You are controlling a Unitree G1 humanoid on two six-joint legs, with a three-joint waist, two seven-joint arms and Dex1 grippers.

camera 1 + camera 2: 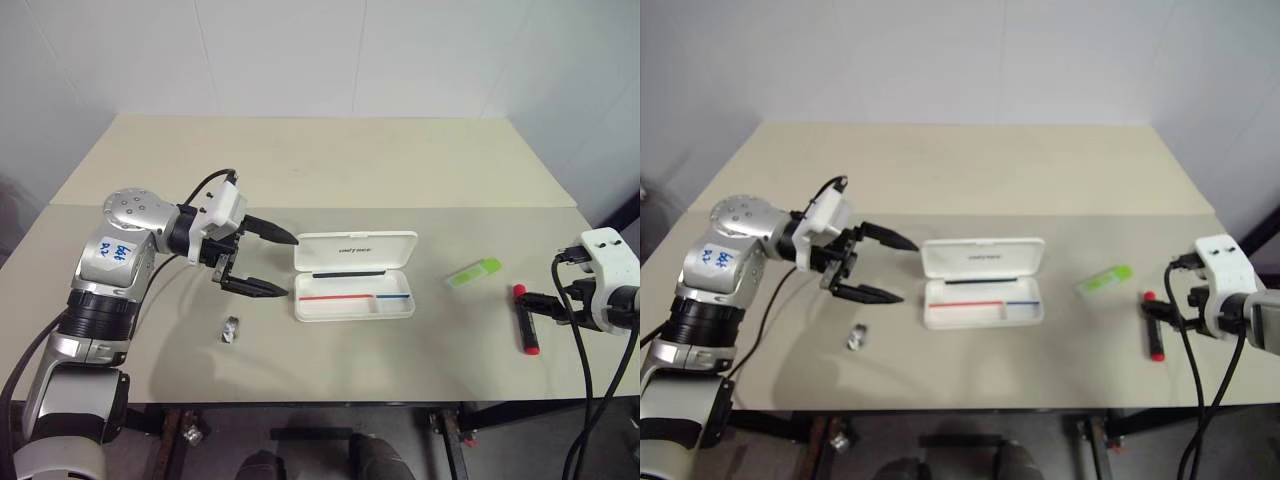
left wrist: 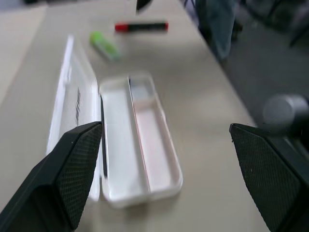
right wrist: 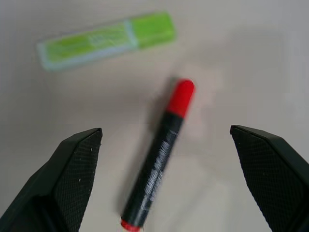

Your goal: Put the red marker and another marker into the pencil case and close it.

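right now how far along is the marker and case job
Done: the pencil case lies open on the table, nothing in it yet. In hand: nothing is gripped; the open right gripper hovers over the red marker, while the open left gripper sits beside the case. Left: pick up the red marker and the green marker, put both in, then shut the lid.

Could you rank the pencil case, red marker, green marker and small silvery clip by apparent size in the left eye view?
1. Pencil case, clearly largest.
2. Red marker.
3. Green marker, slightly shorter than the red marker.
4. Silvery clip, smallest.
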